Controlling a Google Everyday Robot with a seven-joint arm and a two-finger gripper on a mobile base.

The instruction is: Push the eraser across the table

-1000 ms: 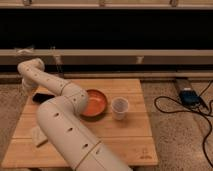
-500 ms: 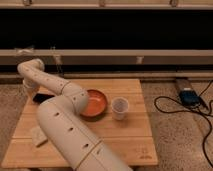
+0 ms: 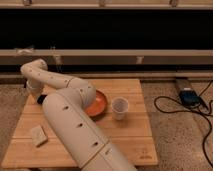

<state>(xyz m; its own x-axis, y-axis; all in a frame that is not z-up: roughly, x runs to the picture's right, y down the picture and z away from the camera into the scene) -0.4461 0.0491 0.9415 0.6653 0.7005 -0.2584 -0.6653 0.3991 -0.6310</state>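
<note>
My arm rises from the bottom middle, bends over the light wooden table [image 3: 127, 142] and reaches down at its far left corner. The gripper [image 3: 37, 95] is at that corner, low over the tabletop and shut. A small black shape, the eraser [image 3: 43, 99], shows just right of the gripper, lying on the table and partly hidden by the arm. I cannot tell whether the gripper touches it.
An orange bowl [image 3: 98, 103] sits mid-table, partly behind the arm, with a white cup [image 3: 119, 107] to its right. A pale beige block [image 3: 38, 135] lies near the front left. A blue device [image 3: 189, 96] and black cables lie on the floor to the right.
</note>
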